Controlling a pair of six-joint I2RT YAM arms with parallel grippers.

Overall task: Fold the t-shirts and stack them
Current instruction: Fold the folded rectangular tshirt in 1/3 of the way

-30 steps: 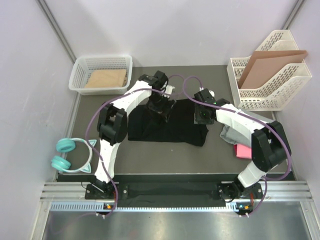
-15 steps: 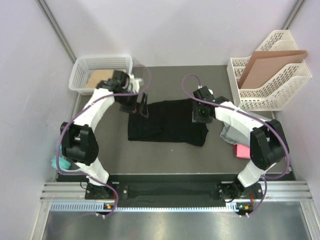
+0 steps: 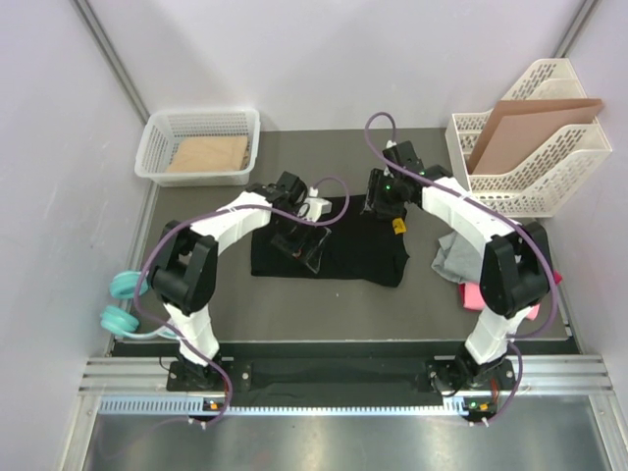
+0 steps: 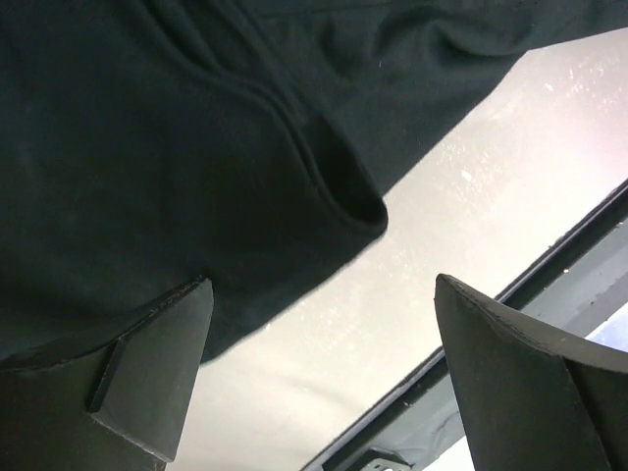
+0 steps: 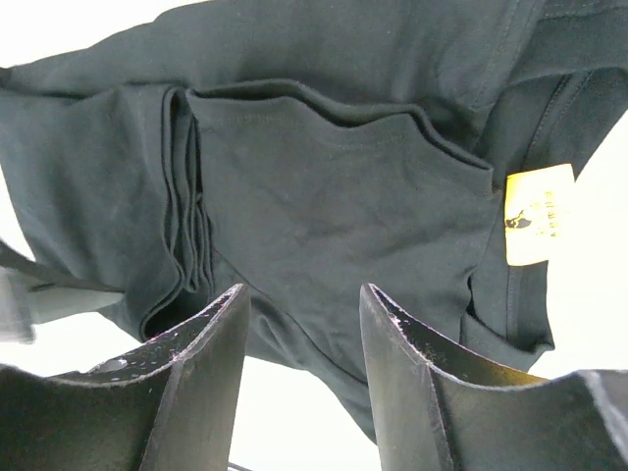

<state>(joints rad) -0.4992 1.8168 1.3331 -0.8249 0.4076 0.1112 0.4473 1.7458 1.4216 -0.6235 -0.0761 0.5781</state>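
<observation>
Two grippers stand over one garment, neither holding anything. The left gripper [image 3: 306, 247] hovers with its jaws spread wide above the left half of the black t-shirt [image 3: 358, 257]. The right gripper [image 3: 381, 204], with its jaws roughly half apart, is poised at the shirt's far edge, near a yellow label [image 5: 535, 216]. The black t-shirt lies mid-desk [image 3: 324, 306] as a rough rectangle with layered edges, so it is judged part-folded, its right side uneven. The grey t-shirt [image 3: 453, 263] and the pink t-shirt [image 3: 476, 296] lie crumpled together near the desk's right edge, apparently unfolded. No stack has been started, so most of the task remains. The right arm crosses the grey and pink shirts and hides their full outline. The black shirt's chest logo is not visible. The number of folds cannot be counted. The left wrist view shows a broad stretch of the black shirt, bare desk and the front rail.
</observation>
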